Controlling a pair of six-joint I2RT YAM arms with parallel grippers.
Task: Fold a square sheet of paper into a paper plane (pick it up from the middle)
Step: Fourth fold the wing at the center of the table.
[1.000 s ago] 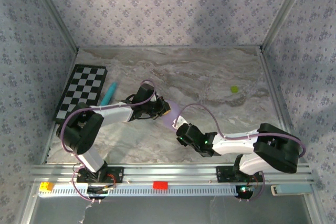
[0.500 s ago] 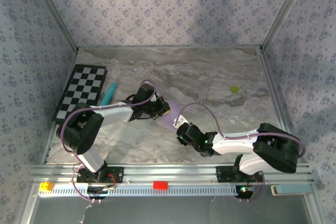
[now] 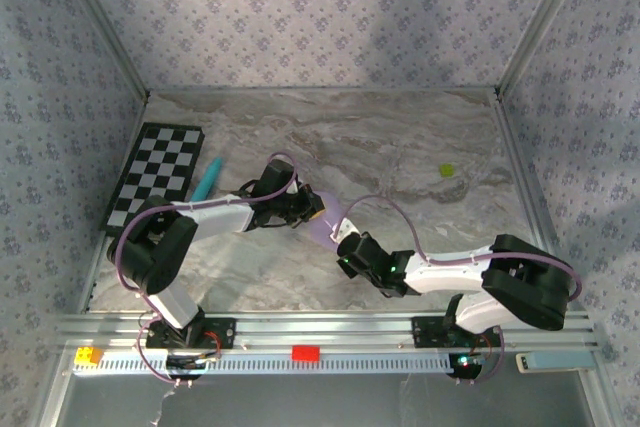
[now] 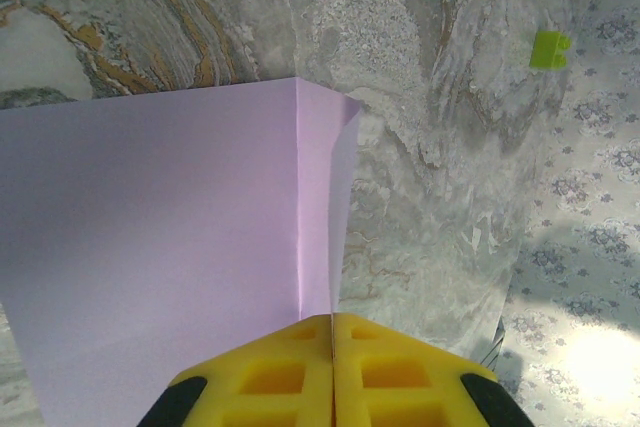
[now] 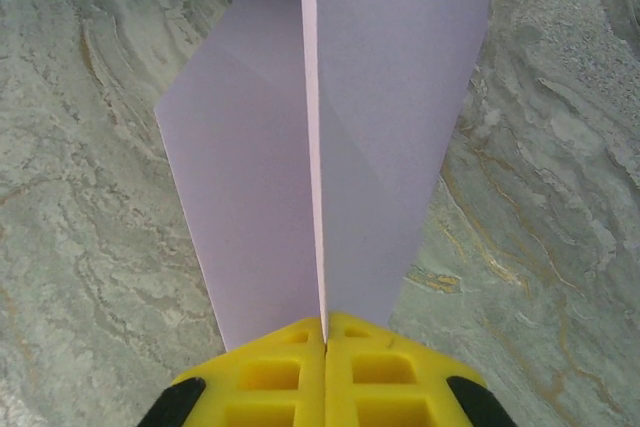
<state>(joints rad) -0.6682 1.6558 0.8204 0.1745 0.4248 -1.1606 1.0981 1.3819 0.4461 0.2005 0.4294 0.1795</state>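
Note:
The pale lilac sheet of paper (image 3: 332, 219) hangs just above the marble table (image 3: 420, 147), held between my two grippers. It is folded along a centre crease. In the left wrist view the paper (image 4: 160, 227) spreads to the left, and its folded edge runs into my left gripper (image 4: 332, 322), which is shut on it. In the right wrist view the paper (image 5: 250, 177) falls away in two flaps either side of the raised crease, and my right gripper (image 5: 325, 325) is shut on that crease. From above, the left gripper (image 3: 318, 209) and the right gripper (image 3: 345, 245) stand close together.
A checkered board (image 3: 160, 172) lies at the far left with a teal pen (image 3: 207, 179) beside it. A small green block (image 3: 447, 170) sits at the back right. Patterned walls close three sides. A metal rail (image 3: 400, 332) runs along the near edge.
The right gripper has closed fully on the paper's crease. The left arm has barely moved.

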